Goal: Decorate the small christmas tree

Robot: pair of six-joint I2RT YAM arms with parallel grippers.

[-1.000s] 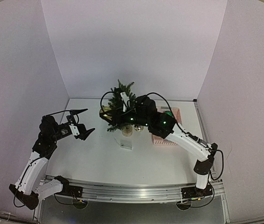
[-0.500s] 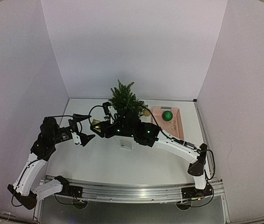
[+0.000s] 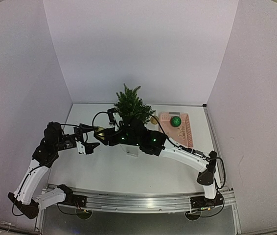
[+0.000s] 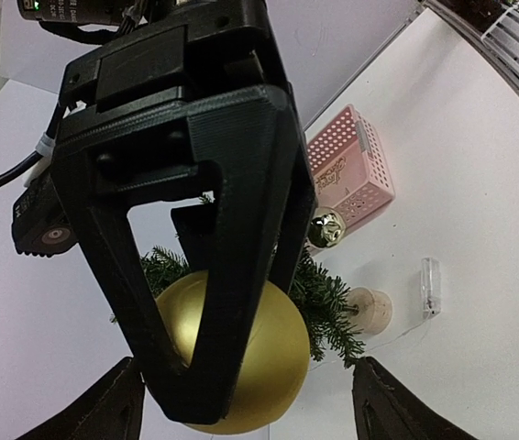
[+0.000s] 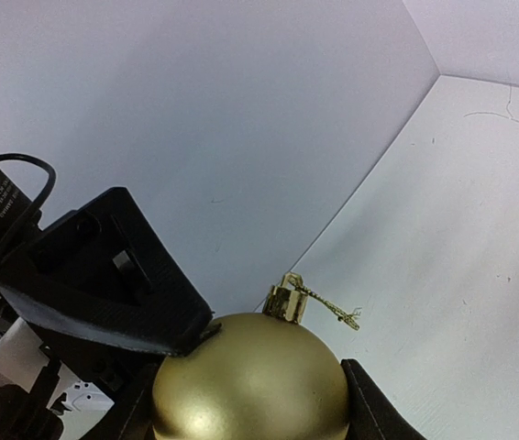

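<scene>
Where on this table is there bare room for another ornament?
Bare: the table between the right arm and the near edge, and the far-left corner beside the small christmas tree. Crowded: the tree's foot, gold bauble and pink basket.

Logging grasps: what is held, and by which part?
The right gripper holds the gold bauble by its round body, cap free; the left gripper is open beside it.

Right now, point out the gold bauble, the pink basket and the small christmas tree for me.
gold bauble (image 5: 250,385): right wrist view, middle of its rounded front.
pink basket (image 4: 349,170): left wrist view, on its perforated side wall.
small christmas tree (image 3: 128,104): top external view, on the upper green branches.
</scene>
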